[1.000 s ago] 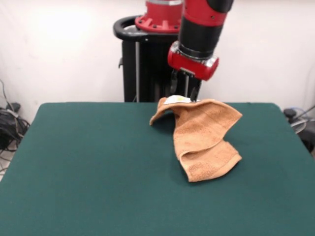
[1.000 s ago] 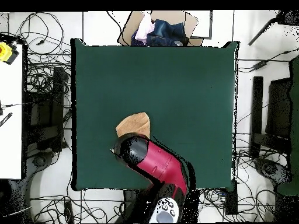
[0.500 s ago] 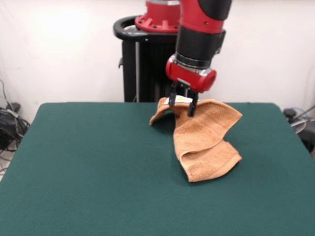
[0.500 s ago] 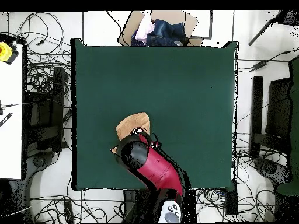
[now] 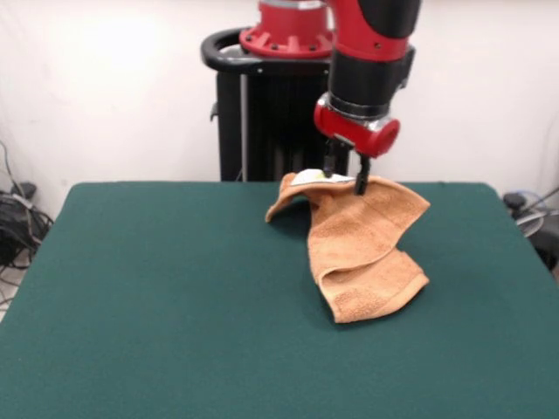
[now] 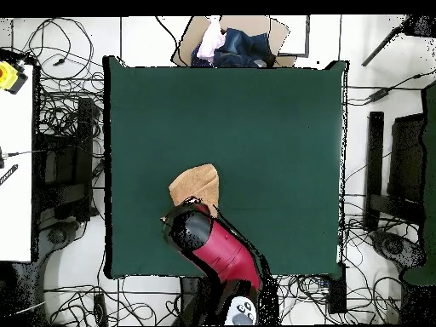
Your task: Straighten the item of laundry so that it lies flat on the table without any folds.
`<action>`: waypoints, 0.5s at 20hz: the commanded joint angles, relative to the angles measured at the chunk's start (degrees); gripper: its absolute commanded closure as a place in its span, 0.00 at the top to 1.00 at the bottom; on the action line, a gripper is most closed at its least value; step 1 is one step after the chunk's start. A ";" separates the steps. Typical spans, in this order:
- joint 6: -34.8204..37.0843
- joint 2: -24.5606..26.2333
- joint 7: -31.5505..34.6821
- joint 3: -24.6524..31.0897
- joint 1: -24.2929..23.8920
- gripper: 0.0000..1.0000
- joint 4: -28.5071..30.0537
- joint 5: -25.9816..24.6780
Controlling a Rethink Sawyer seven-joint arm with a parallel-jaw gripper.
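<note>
Bare green counter (image 5: 157, 297) at left. Right of centre, near the far edge: orange-tan towel (image 5: 367, 253), doubled over itself. Above its raised far fold with white label (image 5: 313, 177): gripper (image 5: 347, 175), spread, unladen. Step judged: regrasping; next, pinching an edge and drawing outward.

Overhead view: arm (image 6: 213, 247) covers towel's (image 6: 196, 185) near portion and hand entirely. Front view: arm upper section cut off by top edge; table (image 5: 175, 288) near edge cut off at bottom. Towel (image 5: 362, 244) underside and inner folds hidden. White label (image 5: 314, 177) too small to read. Hand (image 5: 346, 177) finger spacing wide.
</note>
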 commanded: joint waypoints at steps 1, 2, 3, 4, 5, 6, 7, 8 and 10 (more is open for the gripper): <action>12.04 0.84 24.39 3.39 2.03 1.00 1.49 4.75; 12.36 1.12 24.70 3.59 1.93 1.00 1.45 5.10; 11.95 1.42 24.82 4.02 1.78 1.00 1.58 5.72; 11.86 1.62 25.04 4.19 1.80 1.00 1.47 6.14; 12.26 1.72 25.21 4.47 1.66 1.00 1.43 6.51; 12.66 1.81 25.38 4.76 1.51 1.00 1.40 6.87; 13.19 1.63 25.68 4.80 1.62 1.00 1.38 7.03; 13.70 1.66 25.86 4.87 1.46 1.00 1.21 7.04; 14.27 1.16 26.39 4.45 1.65 1.00 1.04 6.64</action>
